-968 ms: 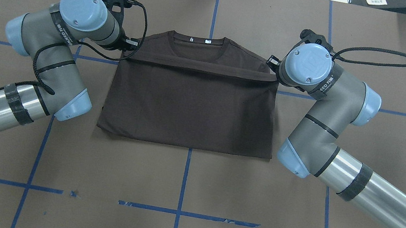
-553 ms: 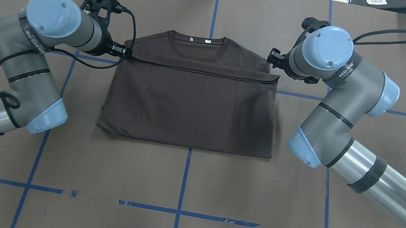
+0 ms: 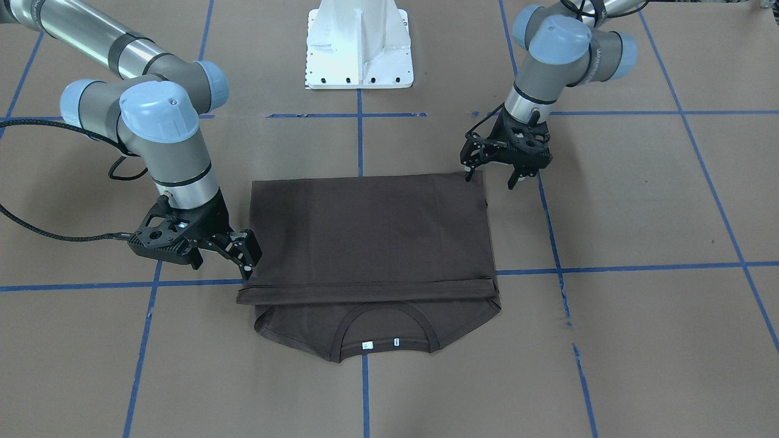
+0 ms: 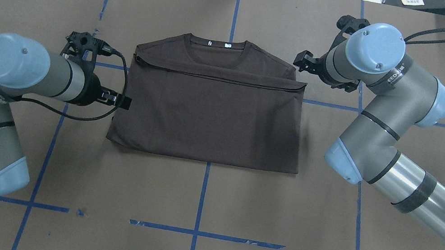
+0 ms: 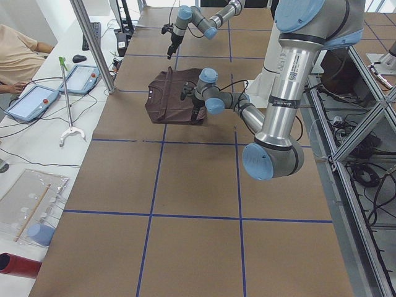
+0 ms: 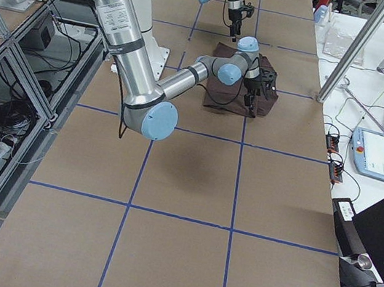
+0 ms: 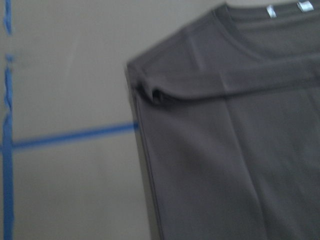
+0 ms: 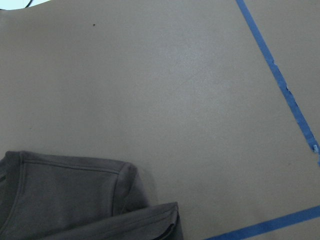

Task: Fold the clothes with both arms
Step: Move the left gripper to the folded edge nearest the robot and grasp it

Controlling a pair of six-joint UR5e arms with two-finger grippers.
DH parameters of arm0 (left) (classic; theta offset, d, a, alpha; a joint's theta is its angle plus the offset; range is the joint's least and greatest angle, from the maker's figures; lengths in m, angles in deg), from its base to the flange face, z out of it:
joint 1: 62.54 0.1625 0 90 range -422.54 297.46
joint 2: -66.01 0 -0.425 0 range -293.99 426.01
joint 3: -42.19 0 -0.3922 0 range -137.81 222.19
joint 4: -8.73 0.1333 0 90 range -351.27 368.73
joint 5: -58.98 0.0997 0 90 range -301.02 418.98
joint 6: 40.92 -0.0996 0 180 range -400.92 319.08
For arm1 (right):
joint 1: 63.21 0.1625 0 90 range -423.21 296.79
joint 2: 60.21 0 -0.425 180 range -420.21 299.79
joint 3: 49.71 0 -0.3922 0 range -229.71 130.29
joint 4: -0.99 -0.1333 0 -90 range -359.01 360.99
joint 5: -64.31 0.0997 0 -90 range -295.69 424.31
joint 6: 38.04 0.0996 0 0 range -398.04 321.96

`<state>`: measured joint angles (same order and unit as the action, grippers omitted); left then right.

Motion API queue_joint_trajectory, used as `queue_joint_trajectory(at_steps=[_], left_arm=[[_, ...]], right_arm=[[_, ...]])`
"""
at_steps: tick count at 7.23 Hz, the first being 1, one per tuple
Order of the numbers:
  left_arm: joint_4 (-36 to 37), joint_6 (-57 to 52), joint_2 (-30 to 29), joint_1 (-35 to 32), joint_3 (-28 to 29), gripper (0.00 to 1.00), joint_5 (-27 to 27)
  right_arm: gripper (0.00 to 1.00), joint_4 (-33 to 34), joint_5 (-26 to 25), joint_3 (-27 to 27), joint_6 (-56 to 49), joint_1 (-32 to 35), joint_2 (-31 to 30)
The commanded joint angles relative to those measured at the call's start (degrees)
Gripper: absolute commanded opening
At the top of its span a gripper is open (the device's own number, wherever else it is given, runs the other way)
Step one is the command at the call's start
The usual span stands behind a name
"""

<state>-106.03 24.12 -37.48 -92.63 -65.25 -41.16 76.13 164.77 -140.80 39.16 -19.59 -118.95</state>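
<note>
The dark brown T-shirt (image 4: 210, 114) lies flat on the paper-covered bench (image 4: 125, 185). It's soft matte fabric folded into a neat rectangle, with the hem band doubled up just under the ribbed round collar (image 3: 386, 306) and its little white tags (image 3: 367, 345). The left gripper (image 3: 489, 180) sits just beside the shirt's left edge and the right gripper (image 3: 246, 261) just off its right shoulder, both with black fingers spread and holding nothing.

Brown, perhaps paper-covered table (image 4: 125, 185), blue tape lines (image 4: 207, 234).
</note>
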Motion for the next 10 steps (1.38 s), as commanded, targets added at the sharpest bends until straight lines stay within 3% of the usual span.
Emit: queue_joint_trajectory(at_steps=[1, 3, 4, 5, 8, 10], left_arm=[[-0.2, 7.1, 0.7, 4.3, 0.1, 0.65, 2.1], [-0.2, 7.2, 0.8, 4.3, 0.4, 0.63, 2.1], [-0.2, 7.2, 0.9, 4.3, 0.5, 0.51, 2.1], [-0.2, 7.2, 0.7, 4.3, 0.6, 0.46, 2.1], [-0.1, 7.3, 0.6, 4.3, 1.3, 0.37, 2.1], [-0.1, 7.4, 0.7, 4.2, 1.3, 0.0, 2.1]], right_arm=[[1.0, 0.1, 0.0, -0.6, 0.0, 0.1, -0.1], [1.0, 0.0, 0.0, -1.0, 0.0, 0.1, -0.2], [1.0, 0.1, -0.1, -1.5, 0.1, 0.1, -0.2], [1.0, 0.1, -0.1, -1.5, 0.1, 0.1, -0.4], [1.0, 0.1, -0.1, -1.8, 0.1, 0.1, -0.8], [1.0, 0.1, -0.2, -2.2, 0.1, 0.1, -0.8]])
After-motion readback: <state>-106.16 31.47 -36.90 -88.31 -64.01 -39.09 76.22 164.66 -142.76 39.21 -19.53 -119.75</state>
